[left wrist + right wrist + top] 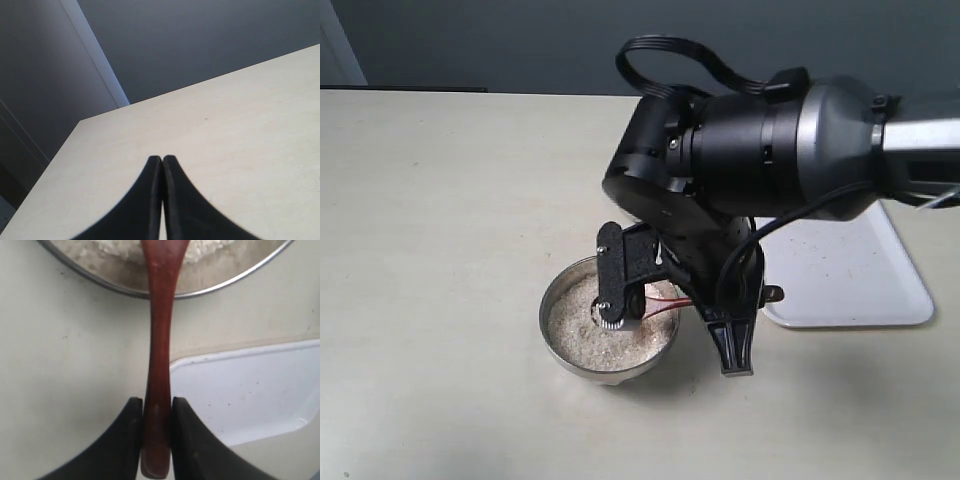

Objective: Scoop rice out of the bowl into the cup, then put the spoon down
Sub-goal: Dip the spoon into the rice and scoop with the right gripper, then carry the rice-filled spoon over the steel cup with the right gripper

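Note:
The steel bowl (556, 330) sits on the table near the middle, holding white rice (578, 338). My right arm reaches over it and hides its far right side. In the right wrist view, my right gripper (157, 400) is shut on the end of the spoon's (160, 335) dark reddish-brown handle. The handle runs over the bowl rim (100, 284) above the rice (205, 252); the scoop is cut off by the frame edge. One right finger (736, 350) shows beside the bowl. The cup is out of view. My left gripper (162, 158) is shut and empty over bare table.
A white tray (850, 285) lies to the right of the bowl, partly under my right arm; its corner (250, 390) is close beside the spoon handle. The left wrist view shows the table's far edge and a dark wall.

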### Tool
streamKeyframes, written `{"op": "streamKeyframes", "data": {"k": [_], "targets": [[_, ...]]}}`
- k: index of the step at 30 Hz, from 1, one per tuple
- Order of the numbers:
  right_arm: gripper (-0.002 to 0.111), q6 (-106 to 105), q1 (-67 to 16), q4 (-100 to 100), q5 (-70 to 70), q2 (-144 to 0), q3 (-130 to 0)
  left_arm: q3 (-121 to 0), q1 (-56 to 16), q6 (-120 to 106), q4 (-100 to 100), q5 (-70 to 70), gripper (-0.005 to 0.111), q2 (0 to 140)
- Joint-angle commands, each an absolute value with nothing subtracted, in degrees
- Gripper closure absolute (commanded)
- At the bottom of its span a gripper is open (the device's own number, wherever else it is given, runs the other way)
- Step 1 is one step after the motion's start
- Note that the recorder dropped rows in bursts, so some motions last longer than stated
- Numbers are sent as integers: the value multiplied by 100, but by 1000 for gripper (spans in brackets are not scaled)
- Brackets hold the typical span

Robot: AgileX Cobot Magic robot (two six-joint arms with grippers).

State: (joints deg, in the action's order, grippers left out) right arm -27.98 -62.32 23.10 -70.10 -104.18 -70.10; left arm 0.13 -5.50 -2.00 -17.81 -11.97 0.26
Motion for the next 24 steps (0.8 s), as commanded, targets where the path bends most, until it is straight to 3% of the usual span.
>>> {"op": "streamKeyframes", "data": {"k": [1, 24], "targets": [[109, -2853, -6063, 2239, -6996, -10265, -7059, 0, -583, -163, -1762, -1181, 106, 0], [109, -2992, -5769, 2274, -6996, -10206, -7059, 0, -583, -163, -1762, -1181, 106, 0]]}}
